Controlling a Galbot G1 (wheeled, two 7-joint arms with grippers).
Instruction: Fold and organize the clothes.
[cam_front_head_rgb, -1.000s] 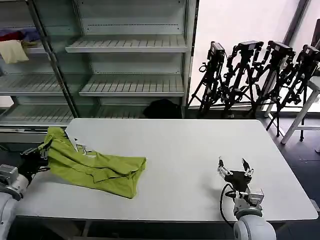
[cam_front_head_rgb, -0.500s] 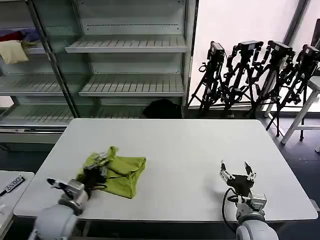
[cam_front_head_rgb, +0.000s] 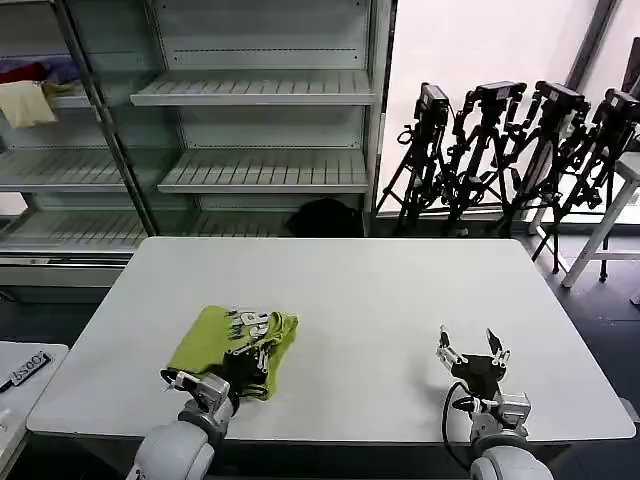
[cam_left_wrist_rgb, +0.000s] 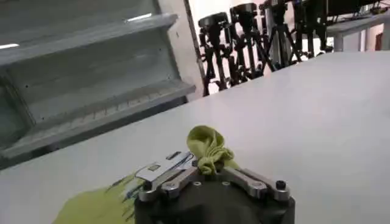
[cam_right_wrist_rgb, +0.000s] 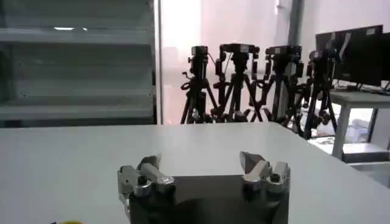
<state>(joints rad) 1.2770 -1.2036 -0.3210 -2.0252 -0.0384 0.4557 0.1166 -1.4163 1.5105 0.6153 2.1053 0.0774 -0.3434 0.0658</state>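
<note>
The lime-green T-shirt is lying bunched in a rough fold on the white table, toward its near left part. The left gripper is sitting over the shirt's right edge, and its fingers are pinching a gathered tuft of the green cloth; in the left wrist view that tuft is standing up between the closed fingers of the left gripper, with more of the T-shirt spreading out beside it. The right gripper is hovering over the near right part of the table, well apart from the shirt, with its fingers spread and nothing between them. The right wrist view is showing the same spread fingers of the right gripper over bare tabletop.
</note>
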